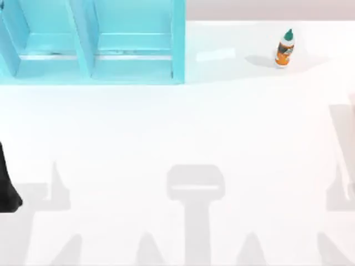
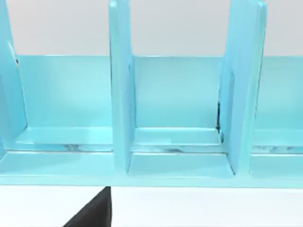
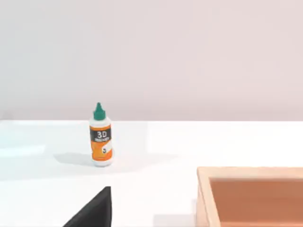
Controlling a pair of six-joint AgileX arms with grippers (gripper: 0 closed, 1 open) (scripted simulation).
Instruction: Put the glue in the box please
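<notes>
Near us, at the tabletop's left edge, our left arm sits parked; whether either arm's jaws are apart or together we cannot tell. Farther off, a teal rack fills the far left. At the far right the glue stands upright, untouched. Our right wrist view shows a tan box nearby. Nothing is grasped yet; next, we judge, our right arm must reach for the glue.

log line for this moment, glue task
glue: upright on table, far right, untouched | box: tan, apart from glue | left arm: parked at left edge
</notes>
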